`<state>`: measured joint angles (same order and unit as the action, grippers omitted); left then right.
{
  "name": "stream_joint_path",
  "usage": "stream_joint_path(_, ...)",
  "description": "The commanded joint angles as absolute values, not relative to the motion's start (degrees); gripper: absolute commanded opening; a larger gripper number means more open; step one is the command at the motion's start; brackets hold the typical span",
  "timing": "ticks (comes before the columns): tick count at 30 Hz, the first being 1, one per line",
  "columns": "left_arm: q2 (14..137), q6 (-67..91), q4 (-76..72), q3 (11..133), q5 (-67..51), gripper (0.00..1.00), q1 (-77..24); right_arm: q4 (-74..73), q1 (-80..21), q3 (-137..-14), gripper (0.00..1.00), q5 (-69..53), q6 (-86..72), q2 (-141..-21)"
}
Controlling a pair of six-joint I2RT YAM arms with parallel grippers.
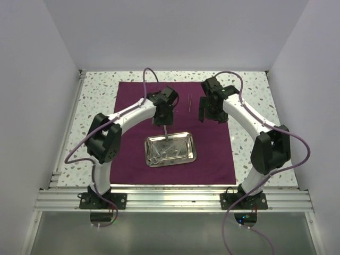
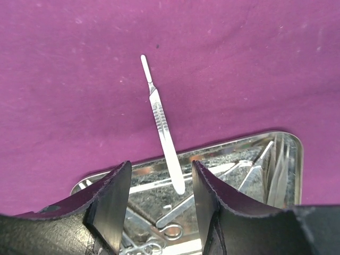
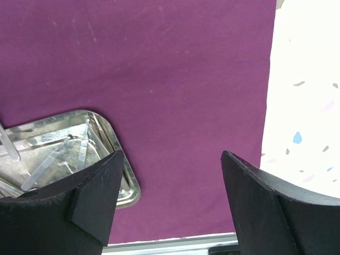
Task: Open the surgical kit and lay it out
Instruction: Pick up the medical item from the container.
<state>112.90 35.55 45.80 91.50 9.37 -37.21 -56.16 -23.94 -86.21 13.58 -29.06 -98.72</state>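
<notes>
The maroon cloth wrap [image 1: 212, 154] lies spread flat on the table. On it stands the steel tray [image 1: 187, 139], holding scissors [image 2: 172, 231] and other thin instruments [image 1: 163, 155]. A silver scalpel handle [image 2: 161, 121] lies on the cloth with its near end over the tray's far rim. My left gripper [image 2: 161, 166] hangs open just above that end, a finger on each side, touching nothing. Tweezers [image 1: 189, 103] lie on the cloth further back. My right gripper [image 3: 172, 155] is open over bare cloth to the right of the tray [image 3: 109, 135], empty.
The speckled tabletop [image 1: 255, 95] shows around the cloth, and white walls close in the back and both sides. A metal rail [image 1: 175, 199] runs along the near edge by the arm bases.
</notes>
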Motion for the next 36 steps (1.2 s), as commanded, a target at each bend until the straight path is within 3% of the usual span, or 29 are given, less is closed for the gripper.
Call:
stream_joint_path(1,114.52,37.00,43.33,92.99,9.49,0.53,-37.53,-56.42,-23.82,-84.99,0.78,14.15,-28.83,-95.28)
stream_joint_path(15,120.23,37.53,42.72,93.08,9.23,0.48,-37.97,-57.39,-23.82,-87.27,0.78,14.59,-27.51,-97.47)
stream_joint_path(19,121.20,37.18,42.54,93.51,9.14,0.35,-38.06,-57.39,-23.91,-87.80,0.78,14.76,-27.33,-98.00)
stream_joint_path(27,122.87,36.56,42.98,94.48,9.23,0.30,-37.97,-57.39,-23.91,-88.68,0.78,14.85,-27.60,-98.88)
stream_joint_path(32,122.44,35.86,44.99,97.72,10.36,0.12,-38.06,-57.66,-23.91,-89.47,0.77,14.85,-27.95,-99.32)
stream_joint_path(33,122.26,35.69,45.26,98.43,10.72,0.02,-37.97,-57.66,-23.82,-89.47,0.77,14.85,-28.04,-99.23)
stream_joint_path(36,122.34,34.63,46.49,102.12,11.86,0.00,-37.71,-57.66,-23.91,-88.95,0.77,15.12,-28.04,-99.14)
